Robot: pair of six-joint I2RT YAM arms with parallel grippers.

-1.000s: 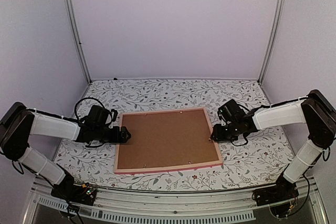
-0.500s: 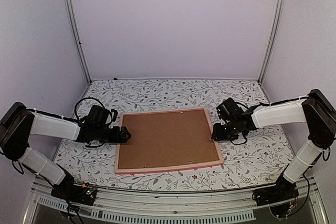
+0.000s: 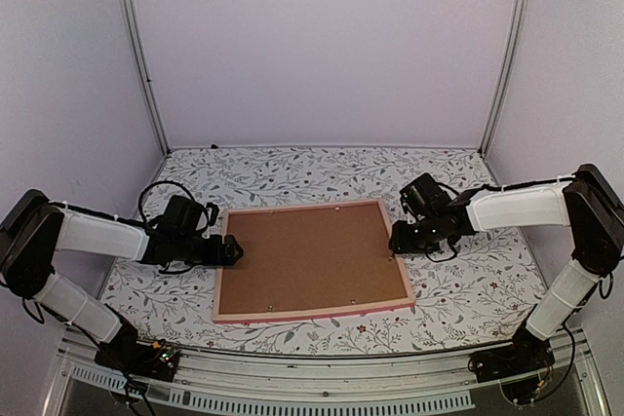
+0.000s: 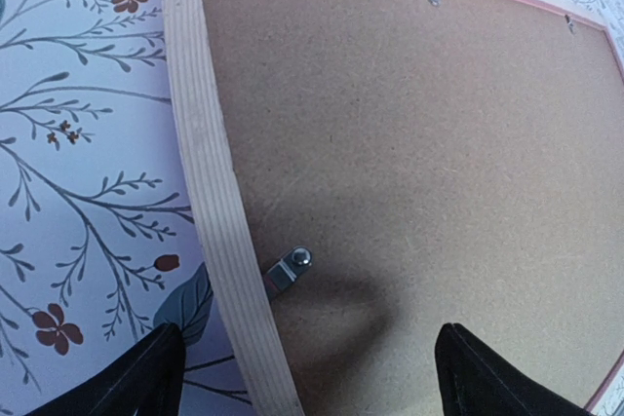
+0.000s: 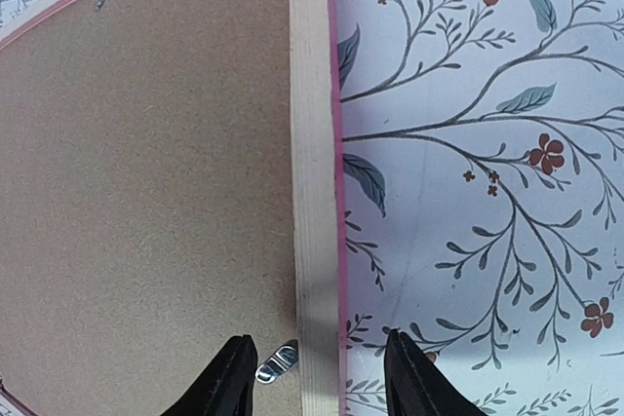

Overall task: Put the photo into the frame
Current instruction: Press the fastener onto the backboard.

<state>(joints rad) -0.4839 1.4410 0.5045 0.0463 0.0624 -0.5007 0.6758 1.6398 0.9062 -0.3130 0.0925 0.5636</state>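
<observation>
**Both arms low at the frame's sides**

Left gripper (image 3: 234, 250) slants down, jaws wide over the frame's (image 3: 312, 311) left rail. Right gripper (image 5: 317, 377) stands half spread astride the right rail. The frame lies back-up on the table (image 3: 292, 172); the photo is possibly under the board (image 3: 312, 258).

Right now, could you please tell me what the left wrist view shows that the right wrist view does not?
Only the left wrist view: the left rail of the frame, a metal tab beside it, and the left gripper open wide astride both. Only the right wrist view: the right rail with its pink outer edge, and the right gripper open astride it, a second tab between its fingers. Both: the brown backing board and the floral table cover. Neither shows the photo.
</observation>
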